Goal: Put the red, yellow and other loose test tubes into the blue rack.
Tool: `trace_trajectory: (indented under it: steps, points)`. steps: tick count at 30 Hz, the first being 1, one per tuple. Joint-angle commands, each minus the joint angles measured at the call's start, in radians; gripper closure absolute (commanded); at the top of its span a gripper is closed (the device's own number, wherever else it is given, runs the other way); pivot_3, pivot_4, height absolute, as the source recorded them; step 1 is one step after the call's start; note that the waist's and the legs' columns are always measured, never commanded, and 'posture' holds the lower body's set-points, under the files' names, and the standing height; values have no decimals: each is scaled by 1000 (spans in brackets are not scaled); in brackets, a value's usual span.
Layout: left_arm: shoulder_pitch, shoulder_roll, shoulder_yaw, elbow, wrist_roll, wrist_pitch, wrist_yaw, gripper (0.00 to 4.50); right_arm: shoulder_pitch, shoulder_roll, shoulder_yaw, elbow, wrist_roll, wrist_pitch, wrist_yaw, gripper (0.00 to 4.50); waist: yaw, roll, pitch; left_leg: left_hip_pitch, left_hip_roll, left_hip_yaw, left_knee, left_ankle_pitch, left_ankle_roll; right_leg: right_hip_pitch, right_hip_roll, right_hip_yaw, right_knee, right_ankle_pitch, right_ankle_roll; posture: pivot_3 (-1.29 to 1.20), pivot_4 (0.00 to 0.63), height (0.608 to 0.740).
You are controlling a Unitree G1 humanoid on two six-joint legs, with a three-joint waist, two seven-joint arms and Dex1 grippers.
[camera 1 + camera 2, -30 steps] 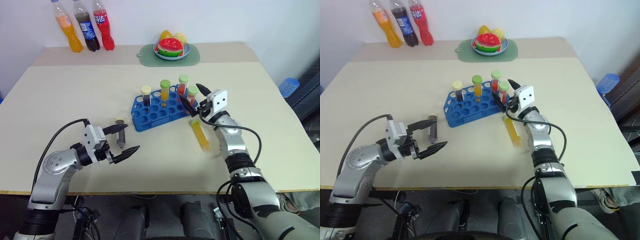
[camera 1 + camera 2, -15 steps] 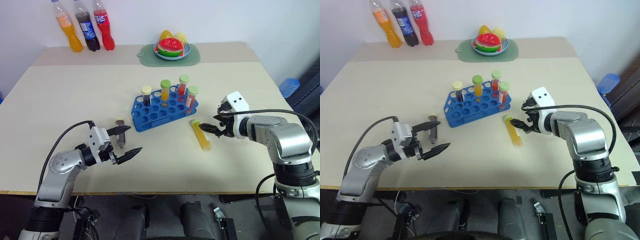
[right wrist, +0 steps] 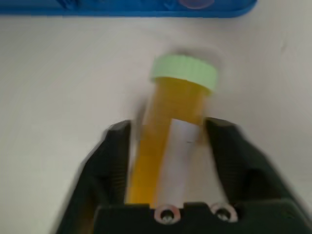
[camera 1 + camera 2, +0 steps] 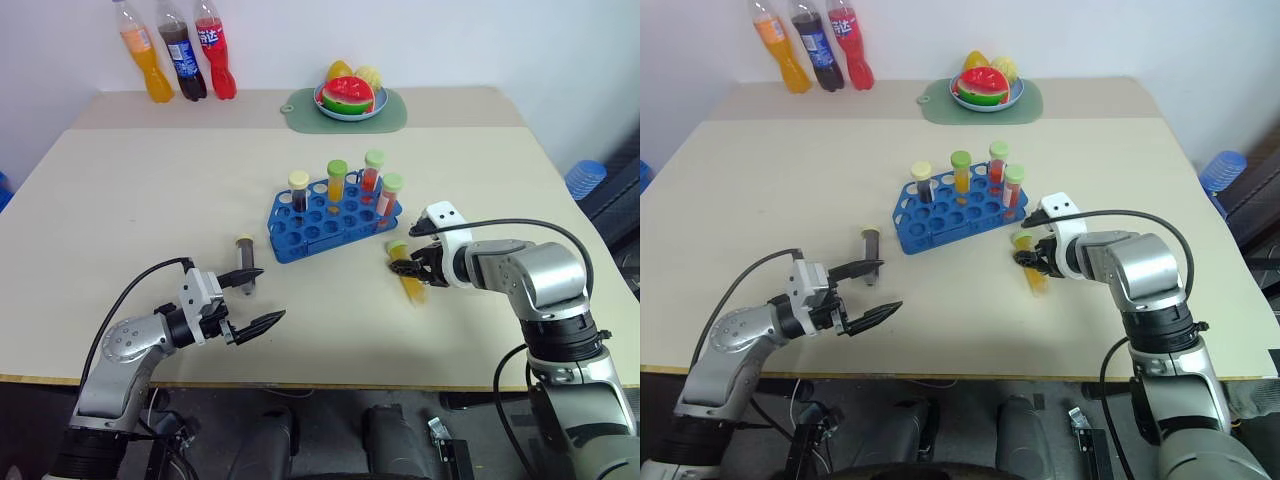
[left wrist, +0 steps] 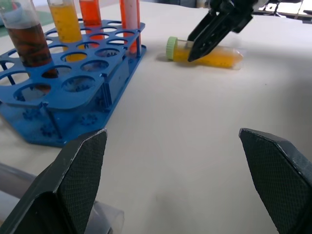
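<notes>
The blue rack [image 4: 322, 222] stands mid-table with several capped tubes upright in it. To its right a yellow test tube [image 4: 411, 282] with a green cap lies flat on the table. My right gripper [image 4: 396, 265] is closing on this tube just behind the cap, and in the right wrist view its fingers [image 3: 116, 146] are on both sides of the yellow tube [image 3: 168, 112]. A dark brown tube [image 4: 243, 262] lies left of the rack. My left gripper [image 4: 270, 295] hovers open just in front of it, with nothing between its fingers.
Three soda bottles [image 4: 181, 62] stand at the table's back left. At the back centre a green mat [image 4: 300, 103] carries a fruit plate [image 4: 350, 97]. A blue object [image 4: 585, 176] sits off the table's right side. The left gripper is close to the table's front edge.
My right gripper swung away from the rack, tipped down over the lying yellow tube and is closing on it. The left gripper stays open and has sunk slightly. The camera has shifted.
</notes>
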Motion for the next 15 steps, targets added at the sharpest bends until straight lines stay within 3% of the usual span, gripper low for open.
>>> trace_trajectory:
  steps: [1,4,9,12,15]
  points:
    - [7,9,23,-33,-9,-21,2,0,53,-52,104,-20,-61,-150,21,3628,1,-1,-1,0,0,0,0,0,0,0,0,0,0,0,0,0,150,740]
    - [7,8,25,-32,-9,-22,4,0,101,-76,99,-43,-72,-311,63,3628,3,-5,-3,0,0,0,0,0,0,1,0,0,0,0,0,0,150,740]
    - [-1,8,32,-20,-9,-27,5,0,172,-2,-36,-87,75,-647,267,3628,-3,-6,-3,1,1,0,0,0,0,2,1,-1,0,0,0,0,150,740]
    - [-19,7,36,-9,-12,-27,7,0,164,109,-82,-77,150,-858,337,3628,0,-6,-3,1,2,-1,0,0,0,1,2,-1,0,0,0,0,150,740]
    - [-31,4,43,-3,-16,-24,16,0,118,230,-71,-3,117,-997,291,3628,1,-6,-3,1,2,-1,0,0,0,1,2,-1,0,0,0,0,150,740]
